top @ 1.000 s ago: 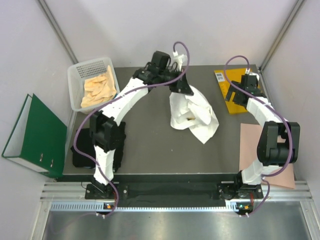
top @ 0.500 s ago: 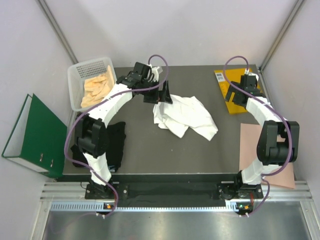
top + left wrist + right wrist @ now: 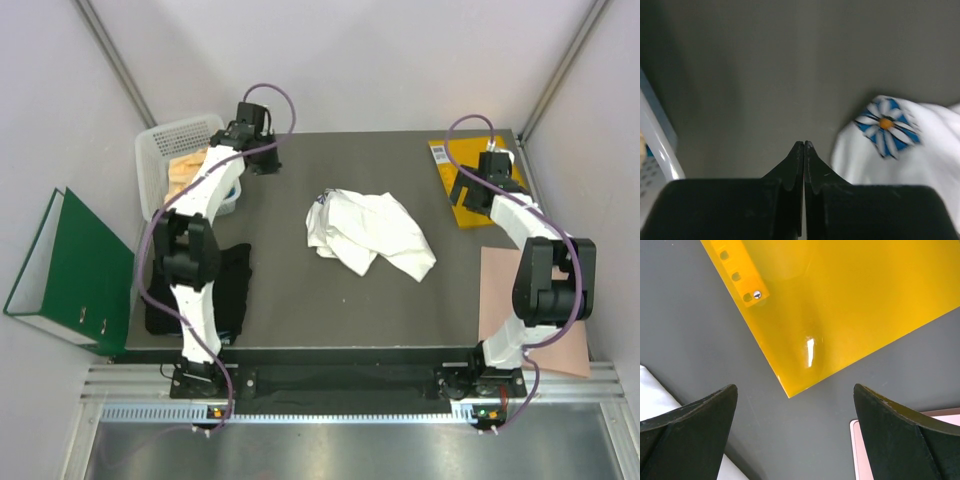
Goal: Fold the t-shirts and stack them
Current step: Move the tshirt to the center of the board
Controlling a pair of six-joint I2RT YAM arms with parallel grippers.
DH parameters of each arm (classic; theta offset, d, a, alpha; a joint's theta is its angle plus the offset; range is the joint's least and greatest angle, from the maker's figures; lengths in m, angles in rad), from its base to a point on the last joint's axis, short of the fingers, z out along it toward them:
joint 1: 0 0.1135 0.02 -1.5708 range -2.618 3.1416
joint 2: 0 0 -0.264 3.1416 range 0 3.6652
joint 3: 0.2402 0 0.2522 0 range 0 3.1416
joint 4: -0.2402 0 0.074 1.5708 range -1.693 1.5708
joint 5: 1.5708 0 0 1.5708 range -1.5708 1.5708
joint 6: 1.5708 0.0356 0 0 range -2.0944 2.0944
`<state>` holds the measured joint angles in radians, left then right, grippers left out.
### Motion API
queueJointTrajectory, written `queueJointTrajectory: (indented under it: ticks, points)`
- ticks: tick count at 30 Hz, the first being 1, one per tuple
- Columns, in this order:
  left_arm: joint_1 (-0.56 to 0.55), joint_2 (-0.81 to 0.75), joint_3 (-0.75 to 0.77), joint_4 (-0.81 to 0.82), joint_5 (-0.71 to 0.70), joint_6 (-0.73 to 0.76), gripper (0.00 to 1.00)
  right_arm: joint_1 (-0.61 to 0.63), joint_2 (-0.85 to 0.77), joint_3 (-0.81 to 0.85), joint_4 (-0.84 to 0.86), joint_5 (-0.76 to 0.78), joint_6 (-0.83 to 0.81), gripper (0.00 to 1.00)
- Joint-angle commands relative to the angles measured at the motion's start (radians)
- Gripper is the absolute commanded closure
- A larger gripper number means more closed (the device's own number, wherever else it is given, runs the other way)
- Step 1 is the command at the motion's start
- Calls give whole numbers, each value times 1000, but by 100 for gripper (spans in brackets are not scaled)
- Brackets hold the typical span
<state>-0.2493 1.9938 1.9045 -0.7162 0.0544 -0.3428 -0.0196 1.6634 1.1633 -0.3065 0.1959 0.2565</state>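
The black t-shirt (image 3: 235, 285) lies bunched at the bench's (image 3: 330, 320) near-left edge. At centre the white t-shirt (image 3: 385, 235) rests crumpled, unchanged from half a second ago. Its long axis runs far-left to near-right, with the daisy print (image 3: 886, 126) at the far-left end. The left gripper (image 3: 804, 146) has withdrawn from it toward the basket (image 3: 148, 175), fingers pressed together and empty. The right gripper (image 3: 795, 386) hangs spread wide over the yellow envelope's (image 3: 850, 300) corner.

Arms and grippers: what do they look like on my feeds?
The left arm and right arm have white shells with black joints, each trailing a looped purple cable. The left gripper and right gripper have matte black, tapering fingers.
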Motion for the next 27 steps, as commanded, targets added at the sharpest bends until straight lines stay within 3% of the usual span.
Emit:
queueJointTrajectory:
  ticks: [1, 7, 12, 14, 15, 16, 17, 18, 20, 23, 27]
  points:
    - [93, 184, 105, -173, -76, -19, 100, 12, -2, 27, 21, -4, 6, 0]
    - [203, 234, 103, -207, -88, -33, 100, 12, -11, 9, 23, 5, 1, 0]
    - [274, 156, 28, -198, -191, -44, 100, 12, -14, -8, 27, 2, 7, 0]
    - [295, 126, -11, -168, -95, -12, 100, 44, -14, -11, 29, 2, 10, 0]
    - [295, 100, -22, -151, -46, 1, 91, 44, -10, -11, 29, 0, 10, 0]
    - [292, 88, -38, -126, 34, 10, 73, 47, -7, -8, 29, -3, 12, 0]
    - [288, 73, -51, -105, 117, 27, 40, 49, -2, -7, 30, -3, 12, 0]
    - [280, 39, -73, -82, 199, 25, 23, 52, 4, -2, 29, -4, 13, 0]
    - [254, -2, -146, 3, 263, 36, 1, 58, 7, 7, 26, -6, 18, 1]
    - [173, -73, -241, 92, 364, 44, 1, 66, 10, 15, 29, -12, 23, 0]
    - [116, -75, -300, 87, 473, 65, 16, 67, 15, 19, 23, -10, 20, 0]
